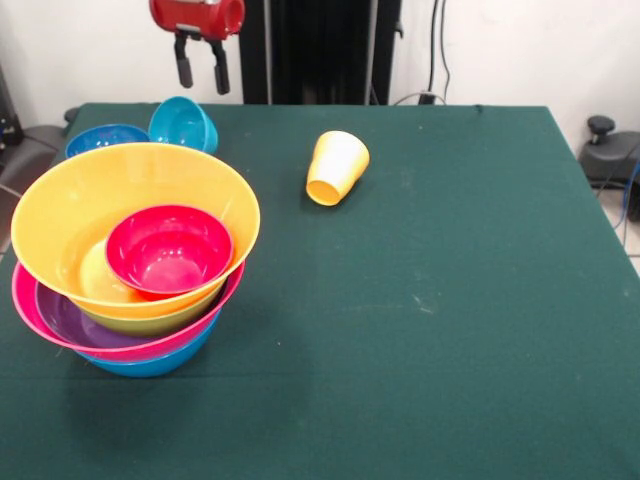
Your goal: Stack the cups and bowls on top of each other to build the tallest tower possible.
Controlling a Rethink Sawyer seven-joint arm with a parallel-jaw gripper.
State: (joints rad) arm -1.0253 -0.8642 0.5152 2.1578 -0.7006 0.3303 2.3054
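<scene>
The tower (135, 265) stands at the table's near left: a blue bowl (150, 362) at the bottom, then pink (25, 300), purple (70, 325), green (150, 322) and a large orange bowl (70, 205) tilted on top, with a small red bowl (168, 250) inside it. A yellow-orange cup (337, 167) lies on its side near the table's far middle. A dark blue bowl (103, 137) and a light blue bowl (185, 124), tipped on its side, sit behind the tower. My gripper (201, 70) hangs open and empty above the light blue bowl. The red cup is out of view.
The green table (450, 300) stretches to the right of the tower. The black pedestal (320, 50) stands at the far edge. Dark equipment (608, 150) sits off the table's right side.
</scene>
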